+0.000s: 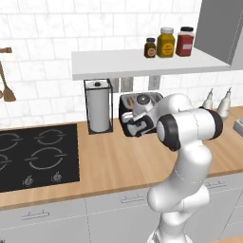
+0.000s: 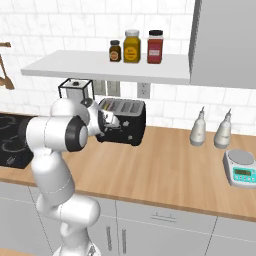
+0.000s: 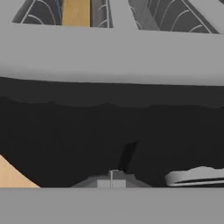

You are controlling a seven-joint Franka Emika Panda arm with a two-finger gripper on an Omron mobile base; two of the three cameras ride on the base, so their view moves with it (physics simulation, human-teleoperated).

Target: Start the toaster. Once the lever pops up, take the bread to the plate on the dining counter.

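Observation:
The black toaster (image 1: 142, 100) with its silver slotted top stands at the back of the wood counter, under the shelf; it is also in the right base view (image 2: 131, 125). In the hand view a tan slice of bread (image 3: 75, 12) sits in one slot, above the toaster's black front (image 3: 109, 122). My gripper (image 3: 111, 180) is shut with nothing between its fingers, very close to that front (image 1: 136, 126) (image 2: 111, 123). A pale knob (image 3: 197, 176) sticks out just right of the fingertips. The plate and the dining counter are out of view.
A paper towel holder (image 1: 98, 107) stands left of the toaster, with the black hob (image 1: 33, 154) further left. The white shelf (image 1: 142, 64) overhead carries three jars (image 1: 166, 42). Two bottles (image 2: 200, 128) and a kitchen scale (image 2: 241, 168) sit to the right.

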